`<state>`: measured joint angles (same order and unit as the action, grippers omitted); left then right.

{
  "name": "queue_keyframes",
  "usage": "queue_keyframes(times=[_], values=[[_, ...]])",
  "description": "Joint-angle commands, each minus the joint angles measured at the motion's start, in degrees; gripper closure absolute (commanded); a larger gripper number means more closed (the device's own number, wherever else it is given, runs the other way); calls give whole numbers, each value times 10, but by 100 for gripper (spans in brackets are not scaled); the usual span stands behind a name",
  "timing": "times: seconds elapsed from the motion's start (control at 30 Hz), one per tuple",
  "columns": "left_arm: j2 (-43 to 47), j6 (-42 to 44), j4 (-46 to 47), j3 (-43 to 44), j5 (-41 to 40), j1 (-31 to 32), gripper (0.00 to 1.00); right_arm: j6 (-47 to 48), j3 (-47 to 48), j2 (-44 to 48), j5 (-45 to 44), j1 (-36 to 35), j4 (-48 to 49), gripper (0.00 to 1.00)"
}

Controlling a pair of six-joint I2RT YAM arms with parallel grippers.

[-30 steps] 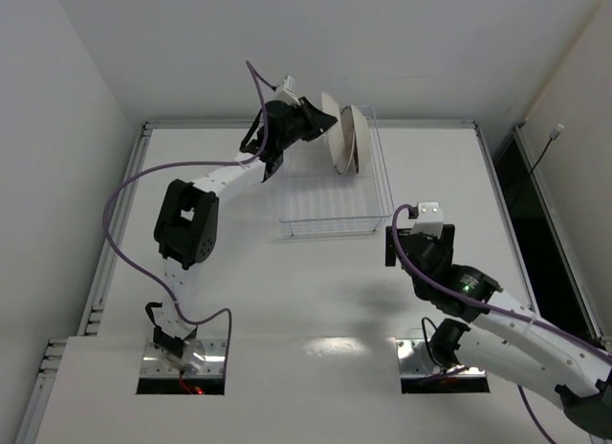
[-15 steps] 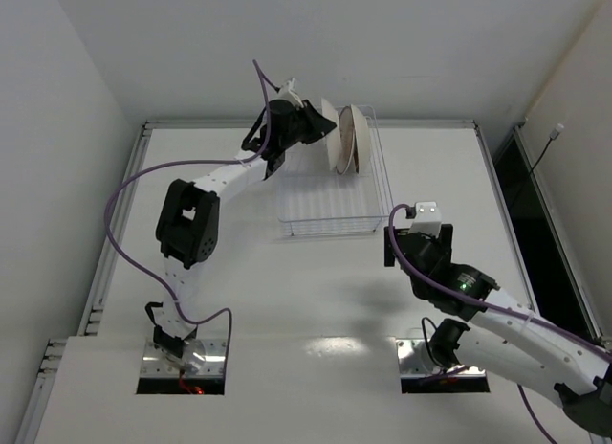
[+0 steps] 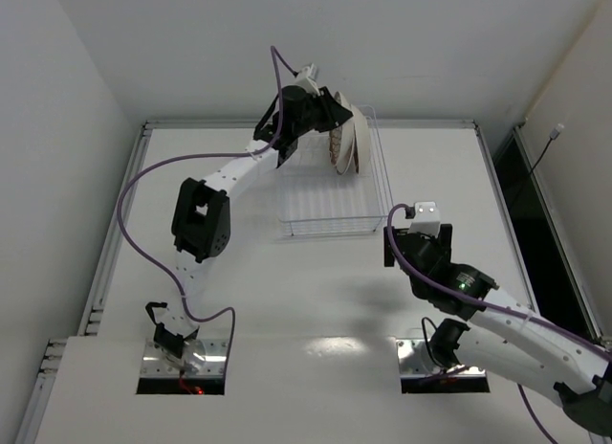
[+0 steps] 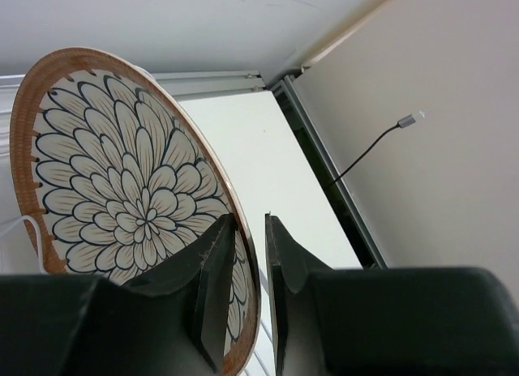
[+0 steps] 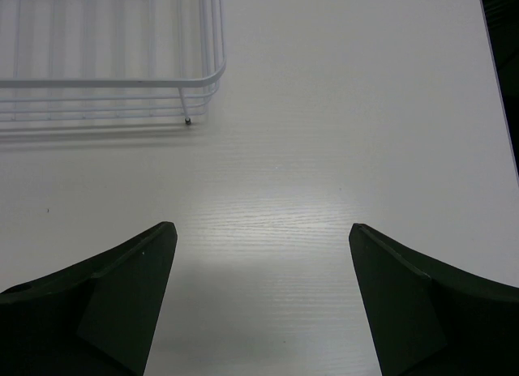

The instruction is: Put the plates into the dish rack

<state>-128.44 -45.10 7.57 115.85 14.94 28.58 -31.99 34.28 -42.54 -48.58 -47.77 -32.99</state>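
Observation:
My left gripper (image 3: 335, 114) reaches over the far end of the white wire dish rack (image 3: 325, 220). It is shut on the rim of a plate (image 4: 130, 190) with an orange-brown rim and a petal pattern, one finger on the face and one behind. The left gripper (image 4: 251, 224) holds that plate (image 3: 338, 145) on edge in the rack, close beside a second standing plate (image 3: 360, 143). I cannot make out a third plate. My right gripper (image 3: 418, 237) is open and empty (image 5: 263, 238), low over the table just near of the rack's near right corner (image 5: 203, 84).
The table's raised edge rail (image 3: 497, 176) runs along the right side, with a dark gap (image 3: 535, 214) beyond it. A cable with a plug (image 4: 409, 117) hangs on the right wall. The back wall stands right behind the rack.
My left arm swung right, and its wrist turned. The held plate moved right, closer to the other standing plate. The right arm stayed still.

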Motion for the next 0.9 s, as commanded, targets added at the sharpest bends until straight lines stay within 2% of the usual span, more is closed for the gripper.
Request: queue_keyframes(times=[0.0, 0.2, 0.37, 0.5, 0.67, 0.87], values=[[22, 12, 34, -16, 13, 9, 81, -11, 8, -1, -10, -3, 21, 14], [53, 6, 90, -97, 13, 9, 81, -11, 8, -1, -10, -3, 21, 14], [73, 0, 134, -140, 25, 3, 67, -11, 8, -1, -10, -3, 21, 14], [87, -16, 176, -188, 25, -2, 67, -11, 8, -6, -10, -3, 21, 14], [106, -17, 183, -229, 3, -7, 69, -11, 8, -6, -10, -3, 21, 14], [112, -17, 175, -231, -16, -7, 70, -5, 8, -6, -5, -3, 21, 14]])
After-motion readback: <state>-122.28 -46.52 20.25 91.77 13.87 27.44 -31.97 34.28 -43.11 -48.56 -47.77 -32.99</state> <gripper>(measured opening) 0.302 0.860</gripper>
